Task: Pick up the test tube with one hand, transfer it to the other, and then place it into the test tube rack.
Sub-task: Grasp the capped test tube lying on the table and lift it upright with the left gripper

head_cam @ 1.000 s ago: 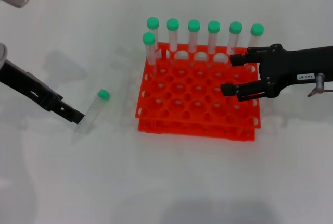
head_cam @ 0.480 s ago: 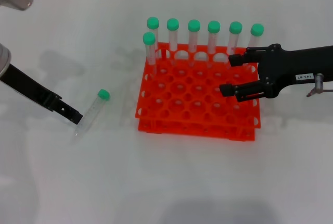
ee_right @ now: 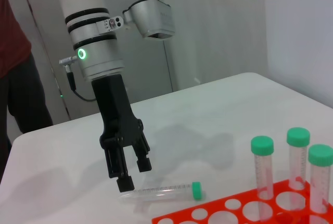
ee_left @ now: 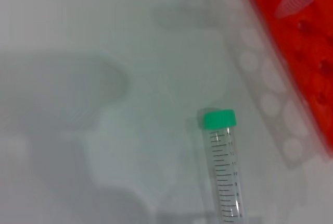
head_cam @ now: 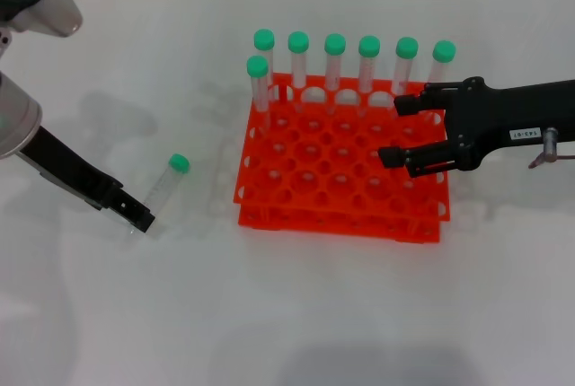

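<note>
The test tube (head_cam: pixel 164 185), clear with a green cap, lies on the white table left of the orange-red rack (head_cam: pixel 341 179). It also shows in the left wrist view (ee_left: pixel 224 172) and the right wrist view (ee_right: pixel 161 191). My left gripper (head_cam: pixel 139 217) is low over the tube's bottom end. In the right wrist view the left gripper (ee_right: pixel 134 173) has its fingers apart at that end; I cannot tell if they touch the tube. My right gripper (head_cam: pixel 393 128), with a white label, hangs open and empty over the rack's right side.
Several green-capped tubes (head_cam: pixel 334 63) stand upright along the rack's back row and its left side. The rack's corner shows in the left wrist view (ee_left: pixel 296 41). White table (head_cam: pixel 269 314) lies all around.
My left arm has swung so its wrist shows more at the upper left, and its gripper tip has moved down onto the tube's bottom end. The tube and right arm have not moved.
</note>
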You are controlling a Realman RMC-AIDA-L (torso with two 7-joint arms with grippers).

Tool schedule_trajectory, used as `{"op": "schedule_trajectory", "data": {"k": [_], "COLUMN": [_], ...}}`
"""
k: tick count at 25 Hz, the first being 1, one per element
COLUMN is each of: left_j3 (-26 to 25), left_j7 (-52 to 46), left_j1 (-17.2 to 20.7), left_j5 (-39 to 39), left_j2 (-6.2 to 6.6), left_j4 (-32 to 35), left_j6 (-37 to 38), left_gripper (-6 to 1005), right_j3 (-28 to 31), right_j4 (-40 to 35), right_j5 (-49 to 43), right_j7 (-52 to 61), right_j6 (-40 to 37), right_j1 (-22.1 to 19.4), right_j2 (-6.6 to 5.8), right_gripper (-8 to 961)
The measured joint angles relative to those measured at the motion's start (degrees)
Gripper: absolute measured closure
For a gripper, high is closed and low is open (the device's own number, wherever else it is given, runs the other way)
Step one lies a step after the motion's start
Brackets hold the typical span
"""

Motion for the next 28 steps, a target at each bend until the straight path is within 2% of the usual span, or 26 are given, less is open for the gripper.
{"op": "schedule_trajectory", "data": {"k": [18, 26, 28], "left_j3": [2.77, 2.74, 2.76], "left_j7": [-3.72, -3.77, -3.78], "left_j1": [-0.87, -1.67, -1.83], "left_j5": [1.55, 1.57, 1.57], "left_j2": [-0.03, -0.53, -0.60], "left_j4": [-0.81, -2.01, -2.25], "left_j6": [-1.47, -2.08, -2.11], "left_gripper": [167, 536, 535], "right_j3": [-0.01, -0.01, -0.01], "right_j4": [0.00, 0.00, 0.01], "right_j5": [0.00, 0.00, 0.00], "right_j7": [-0.07, -0.34, -0.35], "right_j6": [0.01, 0.01, 0.01], "right_j1": [0.09, 0.09, 0.10], "right_j2": [0.00, 0.00, 0.00], "right_gripper": [111, 112, 112]}}
